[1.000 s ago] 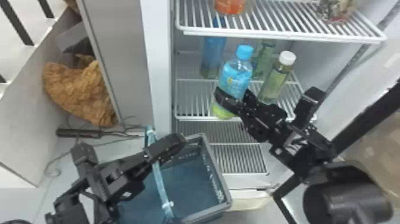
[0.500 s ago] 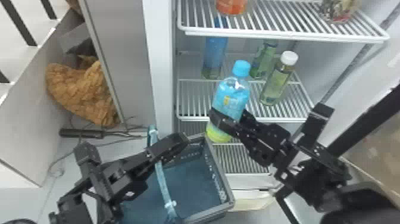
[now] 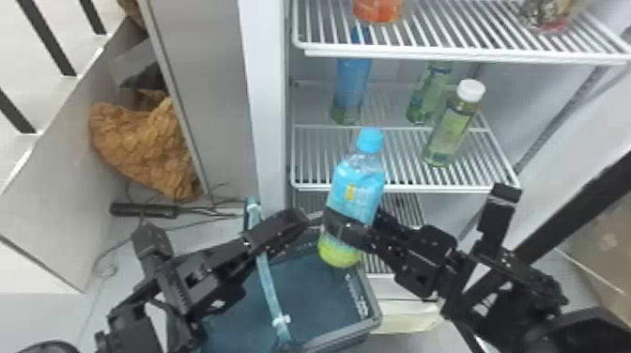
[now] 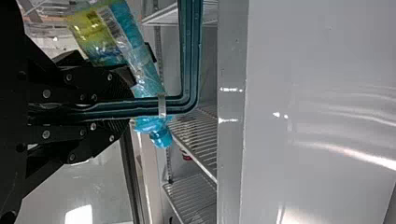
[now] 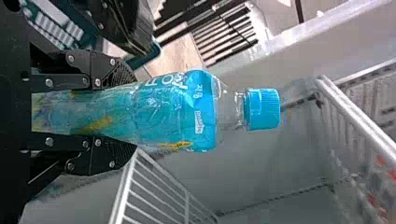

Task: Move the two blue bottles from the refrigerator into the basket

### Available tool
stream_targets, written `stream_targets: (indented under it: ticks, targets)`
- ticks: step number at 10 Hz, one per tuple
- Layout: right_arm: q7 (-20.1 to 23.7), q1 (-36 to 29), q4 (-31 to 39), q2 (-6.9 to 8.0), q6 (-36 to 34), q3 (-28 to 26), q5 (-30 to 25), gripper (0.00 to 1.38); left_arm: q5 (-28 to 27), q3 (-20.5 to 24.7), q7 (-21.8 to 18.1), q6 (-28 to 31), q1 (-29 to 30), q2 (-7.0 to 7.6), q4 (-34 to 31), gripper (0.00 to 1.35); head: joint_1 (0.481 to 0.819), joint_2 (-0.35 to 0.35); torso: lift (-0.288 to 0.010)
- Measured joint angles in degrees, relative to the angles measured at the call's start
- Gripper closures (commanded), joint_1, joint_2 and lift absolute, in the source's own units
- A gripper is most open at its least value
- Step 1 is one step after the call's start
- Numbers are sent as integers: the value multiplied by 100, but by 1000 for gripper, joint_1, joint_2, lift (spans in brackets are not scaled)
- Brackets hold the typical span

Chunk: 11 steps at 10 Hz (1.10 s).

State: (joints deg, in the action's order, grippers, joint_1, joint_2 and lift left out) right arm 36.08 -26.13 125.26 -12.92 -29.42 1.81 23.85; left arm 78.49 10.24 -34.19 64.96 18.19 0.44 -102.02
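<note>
Two black fingers of the right gripper are closed around the lower half of a blue bottle, one on either side of it, as the right wrist view also shows. The bottle is tilted, its blue cap uppermost and its yellow-green base in front of the basket's edge as the head view sees it; how high it is above that edge I cannot tell.

The left gripper is pressed together on the teal handle of the basket — the left wrist view shows the bar running out between its fingers and then bending. The basket lies below both grippers, near the front of the refrigerator.

Further out, the other blue bottle stands inside the refrigerator, on the middle shelf, toward the left wall and partly behind the wires of the upper shelf. To its right stand two green bottles: a white-capped one nearer the front, and one farther back. An orange container rests on the upper shelf, with a patterned package to its right.

Outside, well to the left — beyond a grey panel — is a crumpled brown bundle, with a black bar and some cables on the floor.
</note>
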Motion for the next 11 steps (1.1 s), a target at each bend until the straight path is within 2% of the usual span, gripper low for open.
stream_targets:
  ticks: [3,4,7,8,9,11]
  targets:
    - [122,120,-219,-43,-478,197,241,1274,-1,-6,0,0,-7,-9,0,1199,695,-18,-220]
    - [139,185,-393,-58,-579,277,309,1193,0,-7,0,0,-17,-12,0,1197,695,-10,-220]
    - [243,374,-844,-98,-907,519,586,119,0,-8,0,0,-31,-20,0,1199,695,22,-220]
    - [244,389,-875,-101,-931,530,629,71,1,-4,0,0,-24,-24,0,1199,695,25,-220]
    - [243,386,-861,-101,-933,504,633,122,4,0,12,0,-20,-26,0,1199,695,23,-220]
    - [240,300,-742,-71,-838,320,582,134,12,4,-1,0,-18,-24,-1,1199,695,7,-220]
